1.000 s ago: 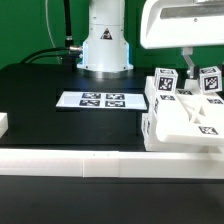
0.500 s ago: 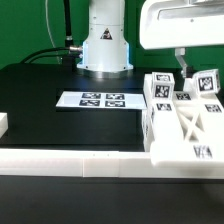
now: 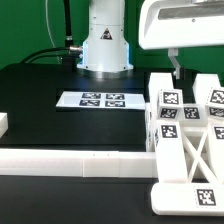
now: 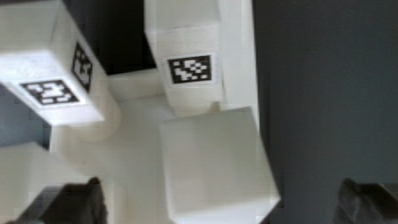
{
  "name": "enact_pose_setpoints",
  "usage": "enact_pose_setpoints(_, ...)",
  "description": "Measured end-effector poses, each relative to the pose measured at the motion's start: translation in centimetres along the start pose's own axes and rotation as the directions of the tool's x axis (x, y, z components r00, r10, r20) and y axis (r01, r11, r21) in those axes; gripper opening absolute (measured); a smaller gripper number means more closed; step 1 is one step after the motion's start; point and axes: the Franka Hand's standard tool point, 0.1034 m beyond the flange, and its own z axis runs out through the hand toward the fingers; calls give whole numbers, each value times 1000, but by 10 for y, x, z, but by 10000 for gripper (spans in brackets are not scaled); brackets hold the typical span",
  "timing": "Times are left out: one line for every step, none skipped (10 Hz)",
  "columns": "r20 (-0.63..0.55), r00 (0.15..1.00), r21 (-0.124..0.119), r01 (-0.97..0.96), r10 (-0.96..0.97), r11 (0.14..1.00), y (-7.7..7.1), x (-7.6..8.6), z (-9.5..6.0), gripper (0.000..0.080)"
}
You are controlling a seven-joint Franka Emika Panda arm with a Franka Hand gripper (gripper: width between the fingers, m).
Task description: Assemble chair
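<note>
Fingers [image 4: 222, 205] spread apart over the rigid, light-looking chair assembly [image 3: 190, 135] on the tabletop [image 3: 50, 125]; its square leg [image 4: 196, 60] likely offers the firmest hold.

Marker board [image 3: 97, 100], border rail [image 3: 70, 162], table [image 3: 40, 110]

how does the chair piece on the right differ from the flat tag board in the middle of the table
The chair piece is a thick, blocky frame with gaps between its bars; the marker board is a thin solid sheet. The chair piece reaches over the white rail at the front; the marker board lies flat further back. The chair piece's tags are spread over separate blocks; the marker board's sit in two rows. Both are white with black-and-white square tags.
</note>
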Motion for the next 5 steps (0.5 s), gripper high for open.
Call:
enact_pose_setpoints(-3, 998, 0, 66, -66, 998, 3, 4, -3, 649)
enact_pose_setpoints(-7, 998, -1, 59, -59, 998, 9, 8, -7, 649)
enact_pose_setpoints(3, 998, -2, 68, -68, 998, 17, 11, -13, 649)
enact_pose_setpoints(9, 998, -1, 60, -60, 998, 21, 16, -21, 649)
enact_pose_setpoints(4, 998, -2, 58, -58, 998, 25, 19, -23, 649)
